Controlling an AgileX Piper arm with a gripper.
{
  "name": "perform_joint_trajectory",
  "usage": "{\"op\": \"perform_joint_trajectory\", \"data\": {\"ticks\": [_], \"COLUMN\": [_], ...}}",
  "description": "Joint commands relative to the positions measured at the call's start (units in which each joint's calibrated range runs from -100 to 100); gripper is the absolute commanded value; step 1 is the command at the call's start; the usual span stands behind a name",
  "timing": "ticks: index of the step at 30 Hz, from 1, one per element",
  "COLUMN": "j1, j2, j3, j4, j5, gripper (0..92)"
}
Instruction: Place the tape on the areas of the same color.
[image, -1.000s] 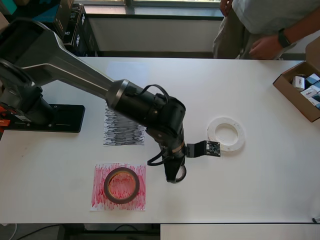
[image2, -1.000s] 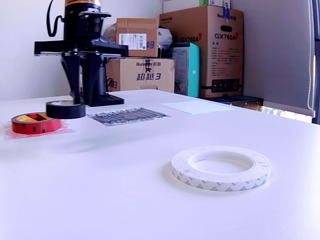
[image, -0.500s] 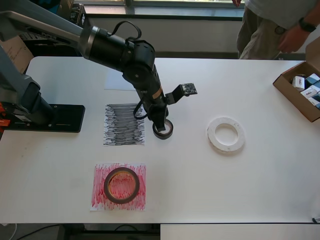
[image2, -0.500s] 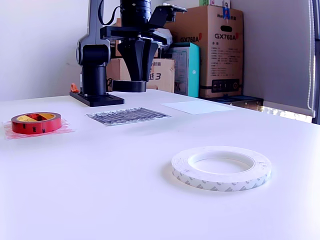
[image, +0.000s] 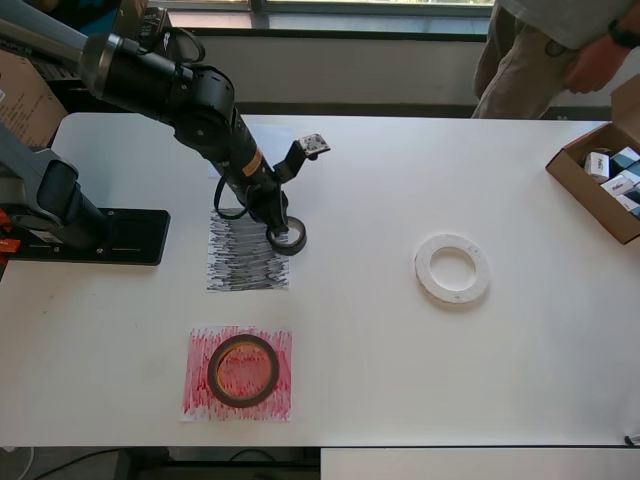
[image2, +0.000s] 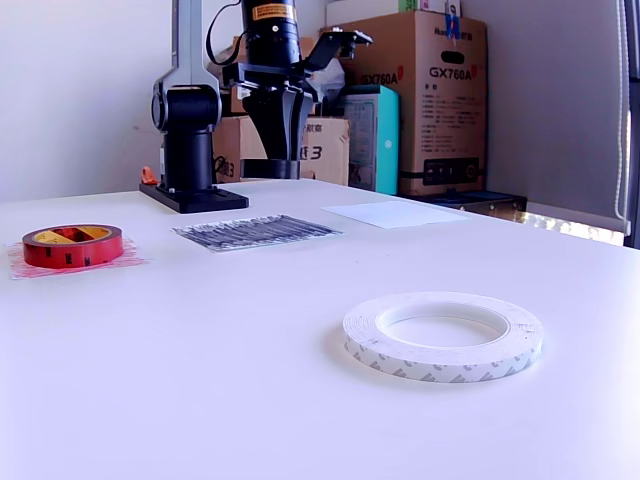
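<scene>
- Right now your tool (image: 283, 233) grips the black tape (image: 289, 238), held above the black sheet's (image: 245, 252) right edge in the overhead view.
- Red tape (image: 242, 369) sits on the red sheet (image: 198, 400).
- White tape (image: 452, 269) lies on bare bench (image: 400, 380), well apart from the white sheet (image2: 396, 213).

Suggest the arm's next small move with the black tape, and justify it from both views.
Probably shift left in the overhead view, then lower: the gripper holds the black tape at the right edge of the black scribbled sheet, and the exterior view shows it above the table.
</scene>
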Motion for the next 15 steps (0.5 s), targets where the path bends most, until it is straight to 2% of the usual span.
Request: {"op": "perform_joint_trajectory", "data": {"ticks": [1,10,15], "j1": [0.20,1.23,1.31], "j2": [-2.36,-4.23,-3.58], "j3": [8.18,13.18,13.27], "j4": [-2.09,-7.61,-8.03], "j5": [-1.23,-3.85,-3.85], "gripper": [0.0,0.0,0.0]}}
